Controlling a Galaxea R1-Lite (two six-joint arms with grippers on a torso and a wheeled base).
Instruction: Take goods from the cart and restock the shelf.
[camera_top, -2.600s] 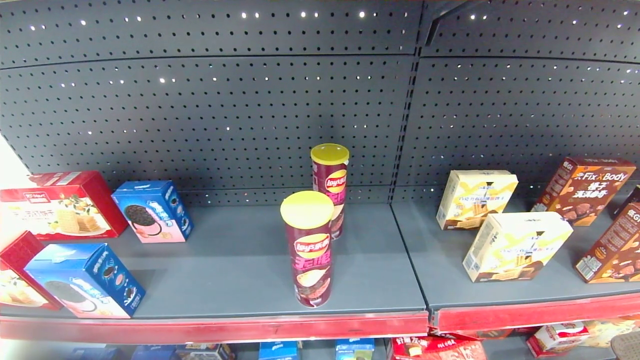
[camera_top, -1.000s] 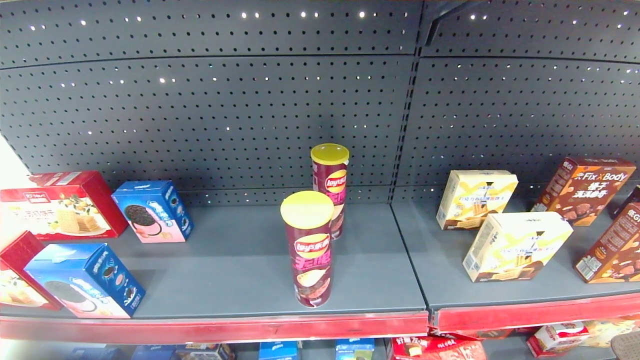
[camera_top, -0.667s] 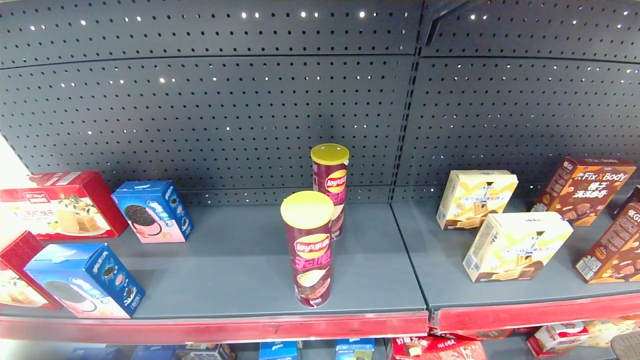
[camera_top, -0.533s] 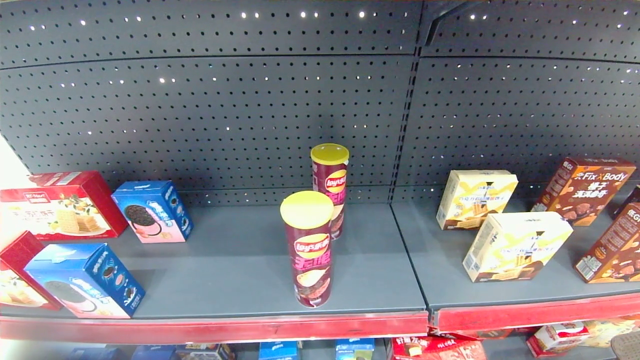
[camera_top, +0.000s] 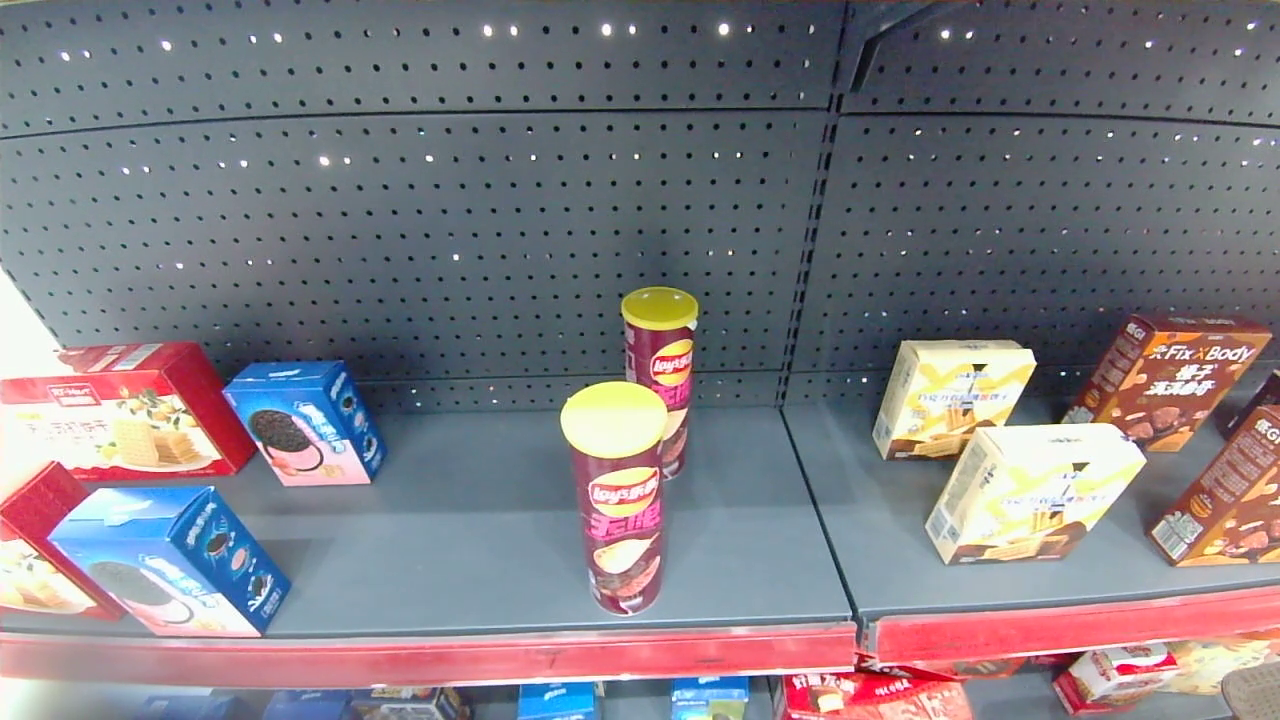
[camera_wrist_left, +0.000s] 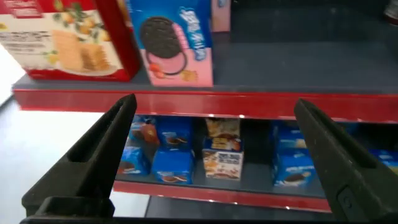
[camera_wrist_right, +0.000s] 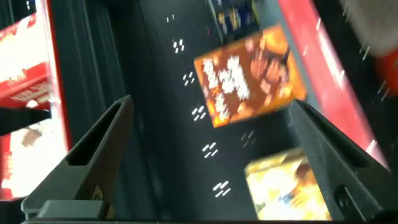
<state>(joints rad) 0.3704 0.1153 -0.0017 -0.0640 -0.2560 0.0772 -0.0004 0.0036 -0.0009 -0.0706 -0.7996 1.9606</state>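
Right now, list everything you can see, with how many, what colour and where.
chip cans: two, maroon with yellow lids, mid-shelf, one behind the other
cookie boxes: two, blue, shelf's left
cracker boxes: two, red, far left
cream boxes: two, cream-yellow, right section
brown boxes: at least two, brown, far right
shelf: one, grey with red edge
left gripper: one, black, open, facing a cookie box
right gripper: one, black, open, facing a brown box

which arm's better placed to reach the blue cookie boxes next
Left. The left claw, open and empty, faces the red shelf edge right by a blue cookie box. The right claw, also open, looks at the brown box and yellow box instead.
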